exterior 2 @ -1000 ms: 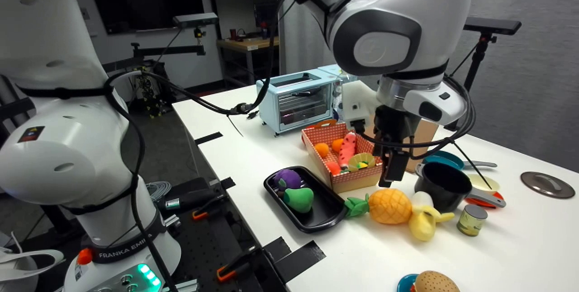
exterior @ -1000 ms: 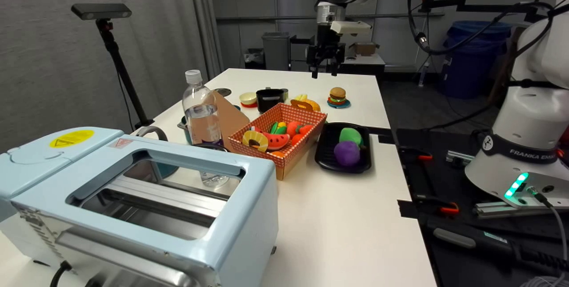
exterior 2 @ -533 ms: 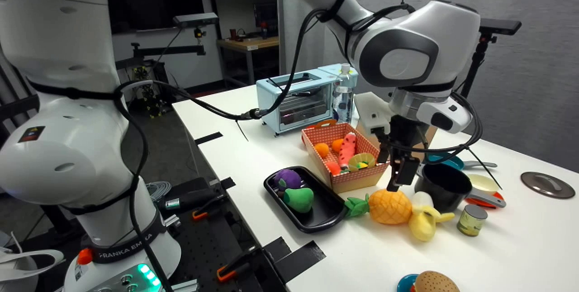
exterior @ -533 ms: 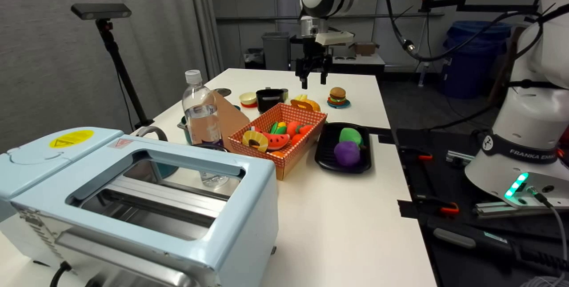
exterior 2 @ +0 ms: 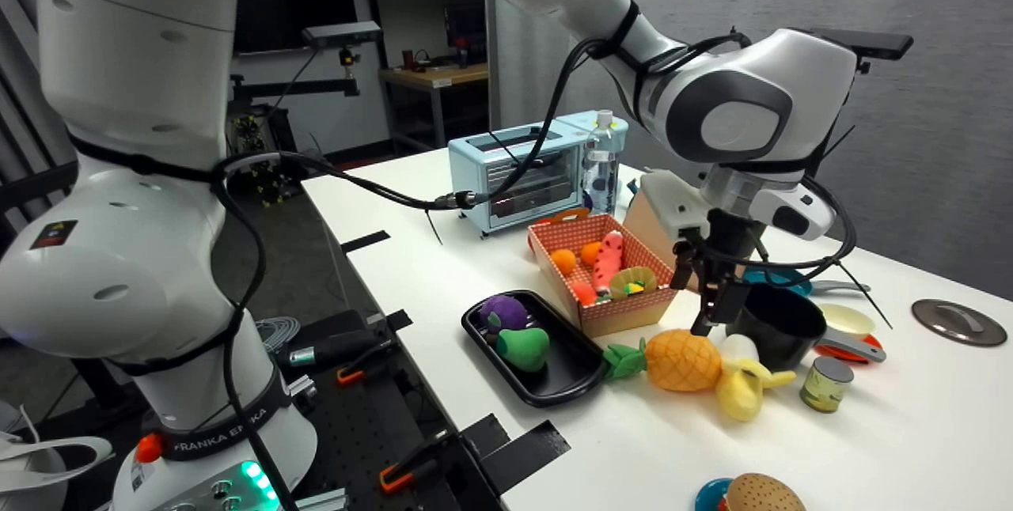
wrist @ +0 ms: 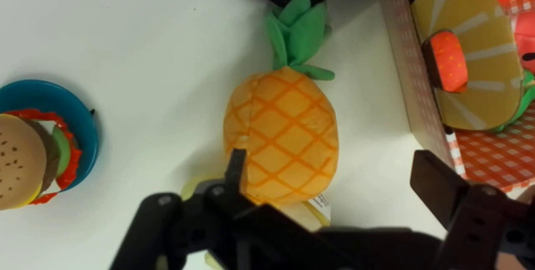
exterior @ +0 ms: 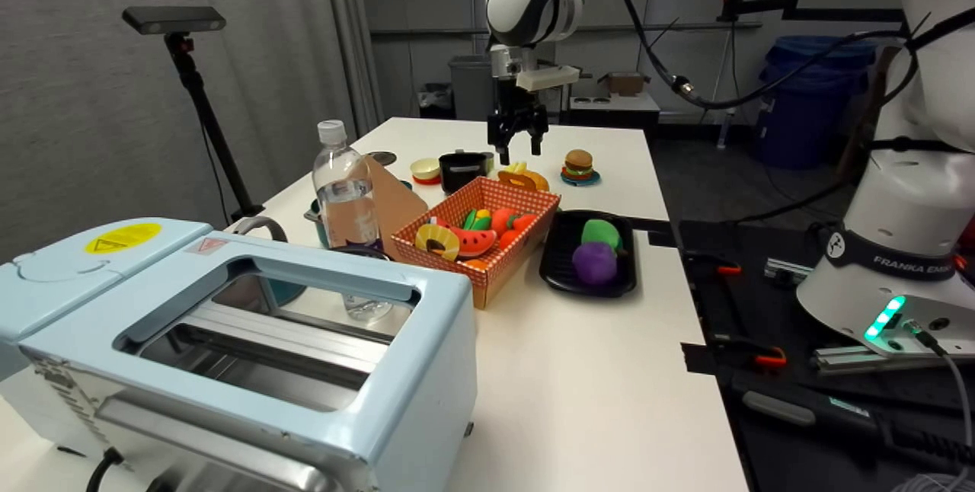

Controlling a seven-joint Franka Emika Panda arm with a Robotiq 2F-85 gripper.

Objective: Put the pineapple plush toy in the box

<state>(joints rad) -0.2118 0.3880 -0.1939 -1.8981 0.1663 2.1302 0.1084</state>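
The pineapple plush toy (exterior 2: 682,361), orange with green leaves, lies on the table between the black tray and a banana plush. In the wrist view the pineapple toy (wrist: 288,132) is in the middle, leaves toward the tray. The box (exterior 2: 633,319), red-checked with low walls, stands beside it and holds several toy foods; it also shows in an exterior view (exterior: 506,275). My gripper (exterior 2: 690,307) is open and empty, above the table near the toy and the box. In the wrist view the gripper (wrist: 330,155) has one finger over the toy's lower left, the other at the edge of the box.
The black tray (exterior 2: 566,372) with a purple and a green toy lies by the leaves. The banana plush (exterior 2: 740,396) touches the pineapple. A black pot (exterior 2: 779,325) and a small can (exterior 2: 826,386) stand beyond. A toy burger (exterior 2: 761,495) is at the front.
My gripper has moved down and away from the box side toward the pineapple and the pot. The toys and the box have not moved.
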